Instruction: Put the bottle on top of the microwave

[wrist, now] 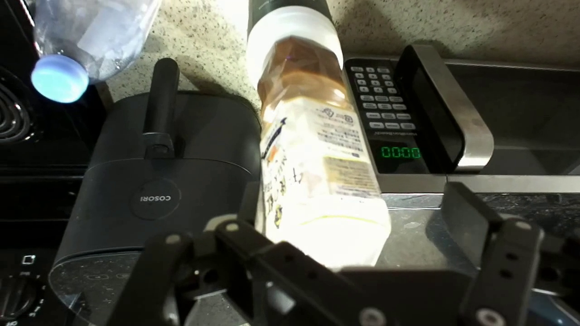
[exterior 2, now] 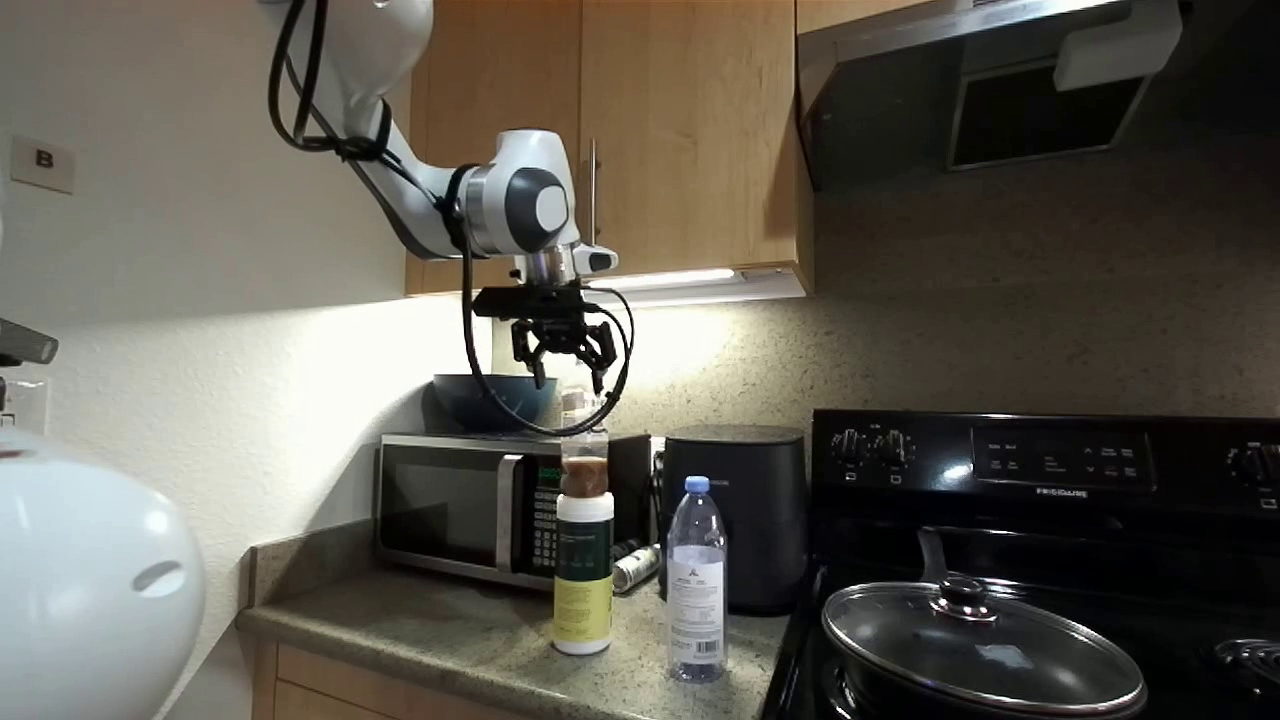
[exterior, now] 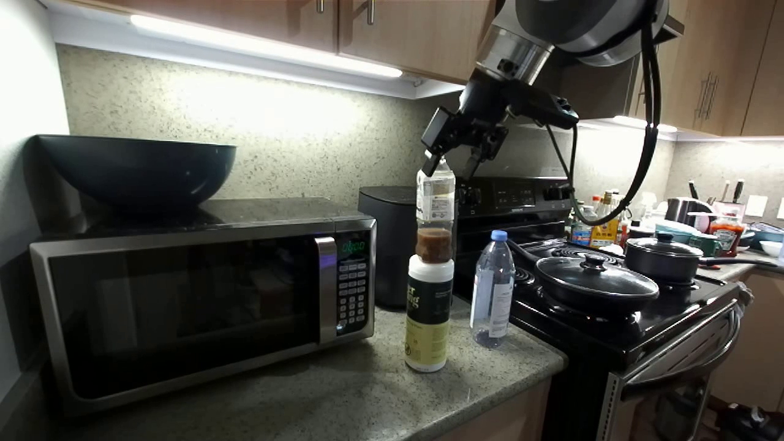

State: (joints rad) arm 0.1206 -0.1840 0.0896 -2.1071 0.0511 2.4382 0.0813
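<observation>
The bottle (exterior: 435,202) is clear, with a label and brown liquid in its lower end. It stands upright on the white lid of a green and yellow container (exterior: 427,324); it shows also in an exterior view (exterior 2: 585,450). No cap can be made out. My gripper (exterior: 452,165) is open at the bottle's top. In the wrist view the bottle (wrist: 319,158) is between the fingers (wrist: 355,217), close to the left finger, with a gap on the right. The silver microwave (exterior: 190,312) stands beside it, door shut; it shows also in the wrist view (wrist: 387,117).
A dark bowl (exterior: 141,171) sits on the microwave's top left part. A water bottle with a blue cap (exterior 2: 697,600) stands on the counter beside the container. A black air fryer (wrist: 176,199) is behind. A lidded pan (exterior: 594,285) sits on the stove.
</observation>
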